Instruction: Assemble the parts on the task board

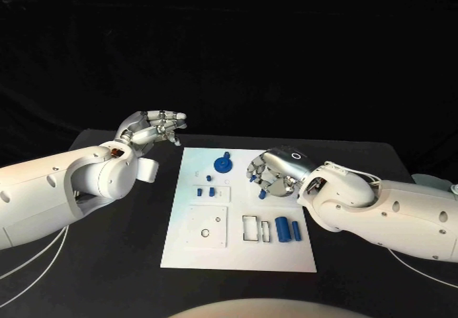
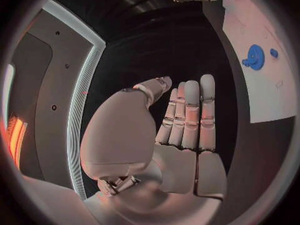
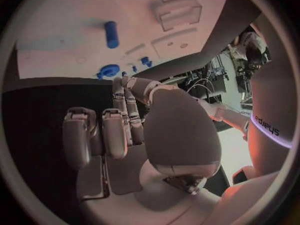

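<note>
The white task board [image 1: 191, 255] lies in the middle of the black table. On it are a blue gear [image 1: 224, 163], small blue pegs [image 1: 200, 191] and two blue cylinders [image 1: 282, 229]. My right hand [image 1: 272, 173] hovers over the board's middle right with its fingers curled, and its thumb and a fingertip pinch a small blue part [image 1: 263, 194]. In the right wrist view the right hand [image 3: 128, 125] reaches toward the gear [image 3: 108, 71] and a cylinder [image 3: 111, 34]. My left hand [image 1: 153, 129] is raised left of the board's far corner, holding nothing. Its fingers [image 2: 190, 115] are straight, with the gear [image 2: 255, 56] off to the side.
The board carries raised white frames [image 1: 254, 227] and a square plate with a hole [image 1: 206, 227]. Black table [image 1: 114, 265] surrounds the board on all sides. White cables [image 1: 38, 268] trail under the left arm.
</note>
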`<action>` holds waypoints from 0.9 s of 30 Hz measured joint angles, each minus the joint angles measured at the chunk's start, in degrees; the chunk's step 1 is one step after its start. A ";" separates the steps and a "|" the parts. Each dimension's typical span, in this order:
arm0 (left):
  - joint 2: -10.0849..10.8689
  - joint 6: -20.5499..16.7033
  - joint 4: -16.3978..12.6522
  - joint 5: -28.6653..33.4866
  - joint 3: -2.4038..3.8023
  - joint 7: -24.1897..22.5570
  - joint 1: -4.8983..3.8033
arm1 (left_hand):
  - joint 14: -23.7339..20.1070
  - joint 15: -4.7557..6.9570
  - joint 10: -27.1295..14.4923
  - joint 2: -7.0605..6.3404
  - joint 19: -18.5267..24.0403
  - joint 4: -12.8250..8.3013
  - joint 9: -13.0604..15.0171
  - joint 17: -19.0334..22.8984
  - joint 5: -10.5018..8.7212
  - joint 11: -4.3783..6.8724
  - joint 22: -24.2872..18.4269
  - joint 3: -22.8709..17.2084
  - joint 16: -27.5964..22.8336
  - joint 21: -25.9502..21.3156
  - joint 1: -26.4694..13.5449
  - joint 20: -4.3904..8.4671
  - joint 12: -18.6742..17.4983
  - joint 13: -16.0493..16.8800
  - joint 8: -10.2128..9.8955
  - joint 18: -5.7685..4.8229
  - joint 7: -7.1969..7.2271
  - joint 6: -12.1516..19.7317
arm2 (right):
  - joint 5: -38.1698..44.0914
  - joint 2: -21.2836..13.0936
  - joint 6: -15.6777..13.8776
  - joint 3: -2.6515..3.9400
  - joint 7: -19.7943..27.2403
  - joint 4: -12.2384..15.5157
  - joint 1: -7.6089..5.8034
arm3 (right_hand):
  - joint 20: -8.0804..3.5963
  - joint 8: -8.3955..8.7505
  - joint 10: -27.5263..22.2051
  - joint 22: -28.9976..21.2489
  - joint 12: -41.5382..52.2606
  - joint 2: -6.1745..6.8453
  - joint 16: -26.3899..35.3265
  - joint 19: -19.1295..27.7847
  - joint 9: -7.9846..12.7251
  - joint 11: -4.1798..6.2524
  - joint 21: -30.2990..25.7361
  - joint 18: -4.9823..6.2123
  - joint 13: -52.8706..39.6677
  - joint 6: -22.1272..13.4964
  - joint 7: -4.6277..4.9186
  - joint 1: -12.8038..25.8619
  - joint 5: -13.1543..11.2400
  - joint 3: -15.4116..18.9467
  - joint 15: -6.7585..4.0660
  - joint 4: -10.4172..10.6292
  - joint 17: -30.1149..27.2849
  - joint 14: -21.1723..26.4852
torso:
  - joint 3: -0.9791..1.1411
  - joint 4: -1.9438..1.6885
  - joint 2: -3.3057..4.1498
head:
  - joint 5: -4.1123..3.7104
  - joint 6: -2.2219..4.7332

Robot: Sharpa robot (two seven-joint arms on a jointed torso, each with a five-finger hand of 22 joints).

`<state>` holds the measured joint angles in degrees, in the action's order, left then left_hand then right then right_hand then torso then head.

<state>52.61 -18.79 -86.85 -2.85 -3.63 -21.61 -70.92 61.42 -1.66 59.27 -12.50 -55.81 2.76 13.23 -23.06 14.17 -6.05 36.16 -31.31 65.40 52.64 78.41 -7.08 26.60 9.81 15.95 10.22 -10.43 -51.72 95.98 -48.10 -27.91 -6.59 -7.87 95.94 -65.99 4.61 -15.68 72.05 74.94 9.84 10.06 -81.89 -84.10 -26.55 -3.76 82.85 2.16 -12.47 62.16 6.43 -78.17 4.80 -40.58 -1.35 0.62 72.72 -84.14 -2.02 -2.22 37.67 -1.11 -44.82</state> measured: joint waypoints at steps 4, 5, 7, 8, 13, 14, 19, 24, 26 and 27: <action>-0.26 0.02 0.07 0.00 -0.02 0.03 0.00 | 0.00 0.00 0.00 0.00 0.00 0.00 0.00 0.00 0.00 0.00 0.00 0.00 0.00 0.00 0.00 0.00 0.00 0.00 0.00 0.00 0.00 0.00 | -0.61 2.40 -0.12 -0.17 0.47 1.66 0.97 | 0.00 -0.04 0.03 0.00 0.00 0.00 0.00 0.00 0.00 -0.02 0.00 0.00 0.06 0.00 0.00 0.00 0.00 0.00 0.00 0.00 -0.12 0.00 | -0.03 -0.05 -0.03 | 0.98 -0.30; -0.36 0.02 0.09 0.01 -0.04 0.04 0.00 | 0.00 0.00 0.00 0.00 0.00 0.00 0.00 0.00 0.00 0.00 0.00 0.00 0.00 0.00 0.00 0.00 0.00 0.00 0.00 0.00 0.00 0.00 | -0.78 3.12 -0.13 -0.26 0.65 1.88 1.40 | 0.00 -0.08 0.04 0.00 -0.01 0.00 0.00 0.00 0.00 -0.02 0.00 0.00 0.08 0.00 0.00 0.00 0.00 0.00 0.00 0.00 -0.20 0.00 | -0.07 -0.06 -0.03 | 1.13 -0.36; -0.55 0.03 0.12 0.01 -0.09 0.05 0.01 | 0.00 0.00 -0.12 0.00 0.00 0.00 0.00 0.00 0.00 -0.12 0.00 0.00 0.00 0.00 0.00 0.00 0.00 0.00 0.00 0.00 0.00 0.00 | -1.10 4.21 -0.13 -0.41 0.93 1.93 2.13 | 0.00 -0.20 0.05 0.00 -0.01 0.00 0.00 0.00 0.01 -0.02 0.00 0.00 0.07 0.00 0.00 0.00 0.00 0.00 0.00 0.00 -0.24 0.00 | -0.10 -0.09 -0.03 | 1.40 -0.43; -0.65 0.03 0.14 0.01 -0.12 0.06 0.01 | 0.00 0.00 -0.20 0.00 0.00 0.00 0.00 0.00 0.00 -0.20 0.00 0.00 0.00 0.00 0.00 0.00 0.00 0.00 0.00 0.00 0.00 0.00 | -1.28 4.76 -0.12 -0.51 1.06 1.87 2.51 | 0.00 -0.20 0.05 0.00 -0.01 0.00 0.00 0.00 0.01 -0.02 0.00 0.00 0.07 0.00 0.00 0.00 0.00 0.01 0.00 0.00 -0.32 0.00 | -0.12 -0.09 -0.03 | 1.57 -0.44; -1.10 0.05 0.13 0.02 -0.31 0.10 0.01 | 0.00 0.00 -0.20 0.00 0.00 0.00 0.00 0.00 0.00 -0.20 -0.06 0.00 0.00 0.00 0.00 0.00 0.22 0.05 0.00 0.00 0.00 0.00 | -2.18 7.55 0.06 -0.88 1.84 0.78 4.65 | 0.00 -0.20 0.16 -0.01 -0.18 0.00 0.00 0.00 0.02 0.05 0.00 0.00 0.04 0.00 0.00 0.00 -0.02 0.01 0.00 0.00 -0.48 0.00 | -0.18 -0.13 0.03 | 2.18 -0.51; -1.13 0.05 0.10 0.02 -0.33 0.10 0.02 | 0.00 0.00 -0.20 0.00 0.00 0.00 0.00 -0.01 0.00 -0.20 -0.06 0.00 0.00 0.00 0.00 0.00 0.22 0.06 0.00 0.00 0.00 0.00 | -2.31 7.90 0.11 -0.91 1.95 0.49 4.97 | 0.00 -0.20 0.17 -0.01 -0.22 0.00 0.00 0.00 0.02 0.04 0.00 0.00 0.02 0.00 0.00 0.00 -0.02 0.01 0.00 0.00 -0.53 0.00 | -0.17 -0.13 0.04 | 2.36 -0.57; -1.23 0.05 0.06 0.03 -0.38 0.11 0.02 | 0.00 0.00 -0.20 0.00 0.00 0.00 0.00 -0.01 0.00 -0.20 -0.05 0.00 0.00 0.00 0.00 0.00 0.22 0.06 0.00 0.00 0.00 0.00 | -2.81 9.67 0.59 -1.12 2.32 -1.10 6.14 | 0.00 -0.20 0.18 -0.01 -0.23 -0.10 0.01 0.00 -0.02 0.04 0.00 0.00 0.02 -0.01 0.01 0.25 -0.02 0.25 0.00 -0.23 -0.61 0.00 | -0.18 -0.12 0.12 | 2.98 -0.82; -1.27 0.05 0.01 0.04 -0.40 0.11 0.02 | 0.00 0.00 -0.19 0.00 0.00 0.00 0.01 -0.01 0.00 -0.20 -0.05 0.00 0.00 0.00 0.00 0.00 0.22 0.05 0.00 0.00 0.00 0.00 | -2.93 10.69 1.00 -1.23 2.40 -2.33 6.82 | 0.00 -0.19 0.19 -0.02 -0.45 -0.18 0.01 0.00 -0.29 0.04 0.00 0.00 0.01 -0.02 0.02 0.48 -0.03 0.25 0.00 -0.24 -0.61 0.00 | -0.14 -0.07 0.13 | 3.41 -1.04; -1.28 0.05 0.00 0.04 -0.40 0.12 0.02 | 0.00 0.00 -0.19 0.00 0.00 0.00 0.01 -0.01 0.00 -0.20 -0.05 0.00 0.00 0.00 0.00 0.00 0.22 0.05 0.00 0.00 0.00 0.00 | -2.93 11.00 1.12 -1.27 2.39 -2.69 7.00 | 0.00 -0.18 0.19 -0.02 -0.45 -0.23 0.01 0.00 -0.30 0.04 0.00 0.00 0.01 -0.03 0.02 0.55 -0.03 0.25 0.00 -0.24 -0.61 0.00 | -0.10 -0.06 0.14 | 3.51 -1.13; -1.28 0.05 0.00 0.04 -0.40 0.12 0.02 | 0.00 0.00 -0.19 0.00 0.00 0.00 0.01 -0.01 0.00 -0.20 -0.05 0.00 0.00 0.00 0.00 0.00 0.22 0.05 0.00 0.00 0.00 0.00 | -2.92 11.12 1.16 -1.27 2.38 -2.82 7.08 | 0.00 -0.17 0.25 -0.02 -0.46 -0.17 0.01 0.00 -0.31 0.10 0.00 0.00 0.01 -0.03 0.02 0.61 -0.03 0.25 0.00 -0.24 -0.61 0.00 | -0.10 -0.05 0.14 | 3.58 -1.17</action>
<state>51.33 -18.74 -86.84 -2.81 -4.03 -21.49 -70.90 61.42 -1.66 59.08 -12.50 -55.80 2.76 13.24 -23.07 14.17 -6.25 36.11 -31.31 65.40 52.64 78.41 -7.07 26.82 9.87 15.95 10.22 -10.43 -51.72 93.06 -36.98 -26.75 -7.86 -5.49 93.12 -58.92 4.61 -15.84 72.30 74.92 9.38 9.89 -81.88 -84.10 -26.86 -3.66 82.85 2.16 -12.45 62.13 6.46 -77.56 4.77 -40.33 -1.34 0.38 72.11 -84.13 -2.13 -2.27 37.80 2.47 -45.99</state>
